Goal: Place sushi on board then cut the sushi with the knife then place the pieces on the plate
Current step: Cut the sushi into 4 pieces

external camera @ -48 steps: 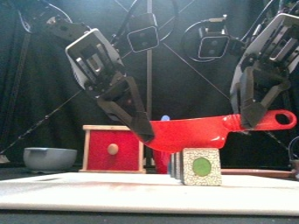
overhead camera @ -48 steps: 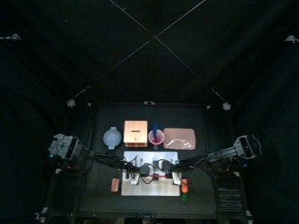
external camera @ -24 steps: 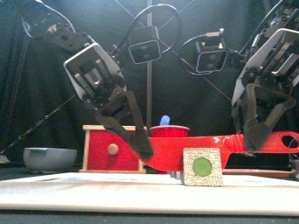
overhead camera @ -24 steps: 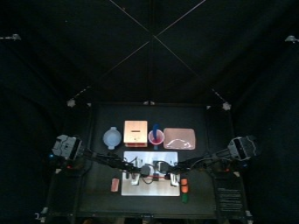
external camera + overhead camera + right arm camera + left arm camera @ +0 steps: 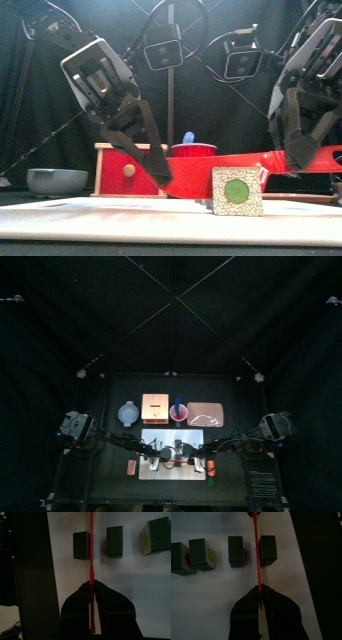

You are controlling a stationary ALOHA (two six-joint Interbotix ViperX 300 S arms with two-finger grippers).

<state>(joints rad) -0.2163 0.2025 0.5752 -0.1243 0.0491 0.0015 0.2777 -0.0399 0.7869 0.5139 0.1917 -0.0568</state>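
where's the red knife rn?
Front view: the red knife hangs roughly level over the white cutting board, clamped between the left gripper and right gripper. In the left wrist view its blade sits in the gap between two sushi pieces.

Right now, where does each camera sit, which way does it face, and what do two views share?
Top view: high above, looking down at the white board; both arms show.
Front view: low in front, looking level; left gripper and right gripper show.
Left wrist view: on the left arm, facing the board; own gripper shows.
Right wrist view: on the right arm, likewise.
Shared: both wrist views show the red knife and sushi pieces.
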